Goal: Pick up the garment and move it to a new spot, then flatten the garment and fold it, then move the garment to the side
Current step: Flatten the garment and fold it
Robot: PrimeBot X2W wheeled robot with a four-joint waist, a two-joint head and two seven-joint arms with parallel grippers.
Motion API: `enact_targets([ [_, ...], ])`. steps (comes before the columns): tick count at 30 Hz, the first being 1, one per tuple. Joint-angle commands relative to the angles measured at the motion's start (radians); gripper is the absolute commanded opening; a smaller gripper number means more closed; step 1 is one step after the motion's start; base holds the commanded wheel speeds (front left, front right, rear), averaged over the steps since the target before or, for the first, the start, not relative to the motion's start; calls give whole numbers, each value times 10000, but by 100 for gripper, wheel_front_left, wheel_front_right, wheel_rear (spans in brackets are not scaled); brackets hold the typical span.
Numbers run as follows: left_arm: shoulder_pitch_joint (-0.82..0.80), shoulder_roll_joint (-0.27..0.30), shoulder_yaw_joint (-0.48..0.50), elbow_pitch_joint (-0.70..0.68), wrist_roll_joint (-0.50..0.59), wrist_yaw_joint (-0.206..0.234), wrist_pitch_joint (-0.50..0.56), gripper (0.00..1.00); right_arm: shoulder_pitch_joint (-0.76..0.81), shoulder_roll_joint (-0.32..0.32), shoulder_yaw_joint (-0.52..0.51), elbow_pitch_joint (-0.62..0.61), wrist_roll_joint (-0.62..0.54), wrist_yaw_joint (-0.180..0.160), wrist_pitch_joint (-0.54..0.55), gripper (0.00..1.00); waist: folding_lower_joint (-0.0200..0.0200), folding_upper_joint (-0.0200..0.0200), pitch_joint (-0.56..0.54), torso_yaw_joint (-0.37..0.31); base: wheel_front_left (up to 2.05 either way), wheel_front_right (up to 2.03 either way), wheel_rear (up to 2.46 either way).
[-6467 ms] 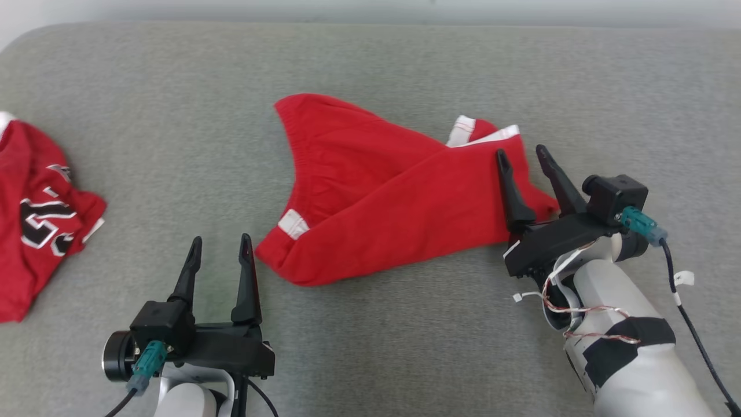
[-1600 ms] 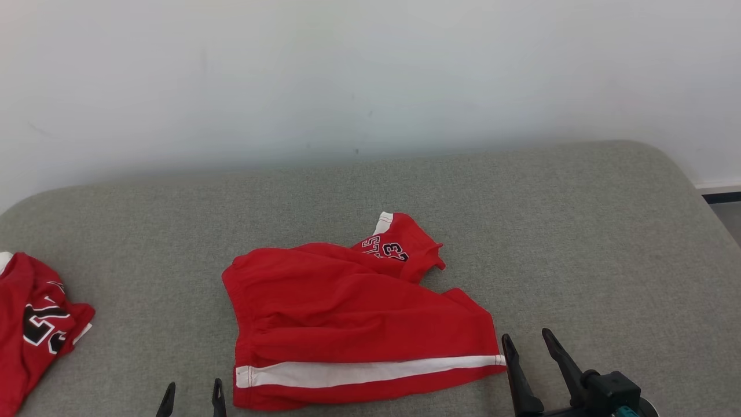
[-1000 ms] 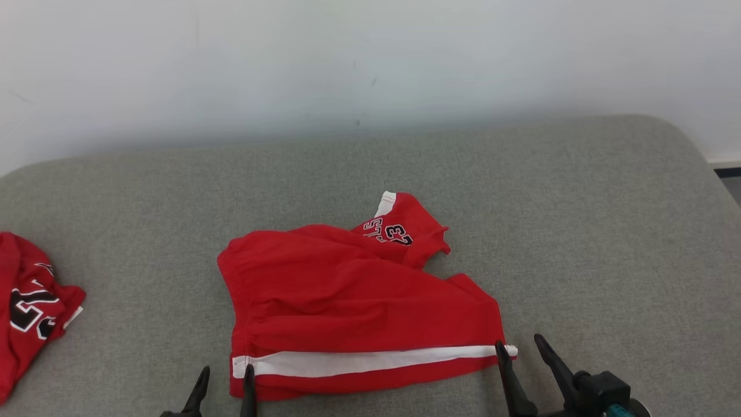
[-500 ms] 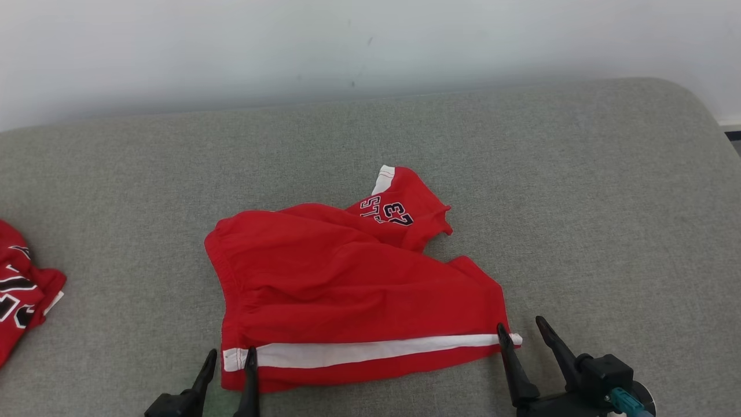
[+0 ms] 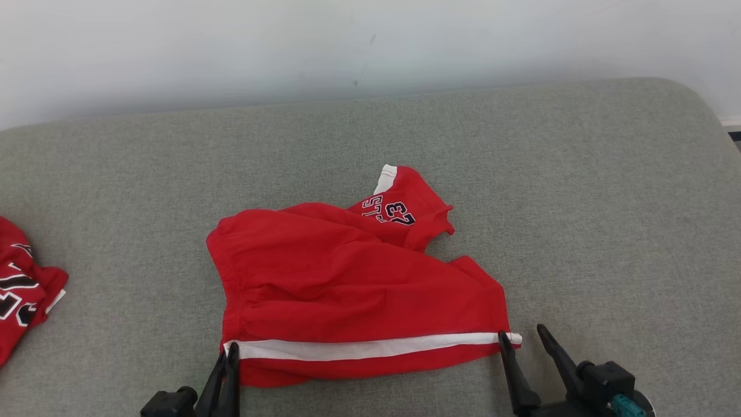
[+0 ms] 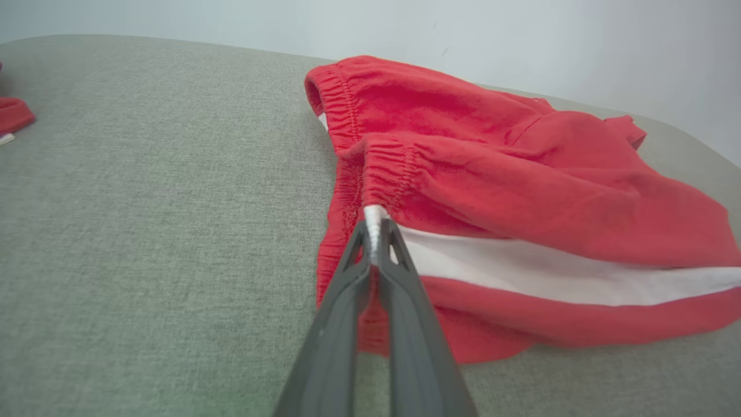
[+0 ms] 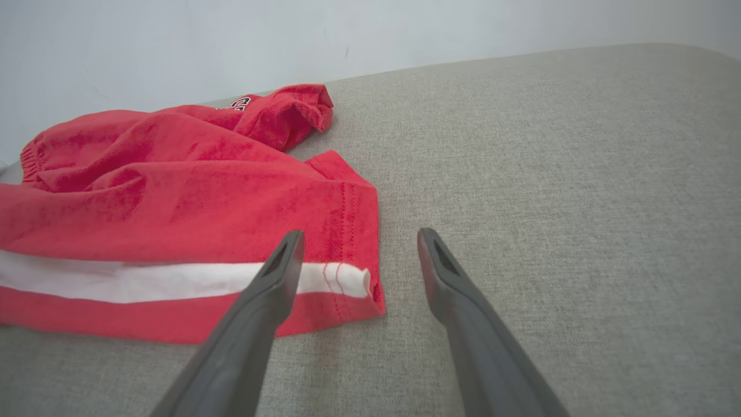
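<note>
At the centre of the head view, the red shorts are spread on a grey cushion. Their lower-left corner, at the end of the white stripe, is pinched by the closed left claw. The right claw is held open at the stripe's right end. Another red garment is seen at the left edge.
</note>
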Motion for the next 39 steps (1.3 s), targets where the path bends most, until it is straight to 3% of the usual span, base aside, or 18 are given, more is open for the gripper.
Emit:
enact_targets([
  [1,24,-3,48,-63,68,11,-37,0,172,11,98,28,128,-21,-6,100,-1,-1,-11,-13,0,0,0],
  [13,118,-3,27,-72,248,79,-37,0,70,-47,886,243,1246,-21,-6,100,-1,-1,-55,-109,0,0,0],
  [14,107,-3,13,-78,267,83,-37,0,33,-67,914,313,1287,-21,-5,94,-1,-1,-43,-95,0,0,0],
  [19,-22,-5,-23,-115,275,102,-37,0,-217,-124,946,514,1454,-21,-6,89,-1,-1,63,-9,0,0,0],
  [24,-72,-4,-40,-125,266,132,-37,0,-393,-98,950,612,1521,-21,-6,69,-1,-1,161,50,0,0,0],
  [26,-88,-4,-47,-131,259,154,-37,0,-420,-118,999,666,1533,-21,-5,46,-1,-1,183,62,0,0,0],
  [29,-106,-4,-40,-126,265,151,-37,0,-422,-152,955,710,1534,-21,-6,44,-1,-1,191,66,0,0,0],
  [31,-108,-4,-15,-133,261,151,-37,0,-361,-149,882,746,1464,-22,-6,36,-1,-1,185,50,0,0,0],
  [33,-105,-4,5,-123,267,149,-37,0,-310,-145,831,814,1405,-21,-4,9,-1,-1,172,26,0,0,0],
  [34,-112,-4,6,-117,271,148,-37,0,-311,-138,794,848,1390,-21,-6,0,-1,-1,166,18,0,0,0],
  [39,-192,-2,96,-380,309,124,-37,0,-377,-6,440,464,1253,-22,-6,0,-1,-1,30,-13,0,0,0],
])
